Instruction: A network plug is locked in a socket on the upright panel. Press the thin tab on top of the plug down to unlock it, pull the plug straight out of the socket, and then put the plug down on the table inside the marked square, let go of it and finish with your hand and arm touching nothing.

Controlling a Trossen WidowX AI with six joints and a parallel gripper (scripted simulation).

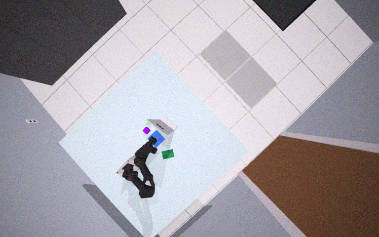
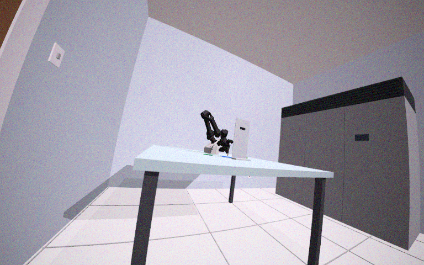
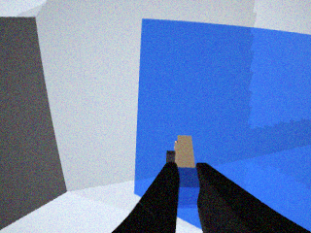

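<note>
panel (image 1: 168,130) (image 2: 239,140) blocks far side; open above green patch (image 1: 168,154).

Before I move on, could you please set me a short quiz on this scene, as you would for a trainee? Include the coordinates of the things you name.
1. Fill in: the gripper (image 1: 156,138) (image 2: 227,153) (image 3: 185,171) is shut on the ____.
2. Multiple choice: what colour is the square just below the fingertips? (a) purple (b) blue (c) orange
3. True or false: the purple block (image 1: 146,130) touches the dark green rectangle (image 1: 168,154) (image 2: 207,154).

Key: 1. plug (image 3: 185,151); 2. b; 3. false, they are well apart.
</note>
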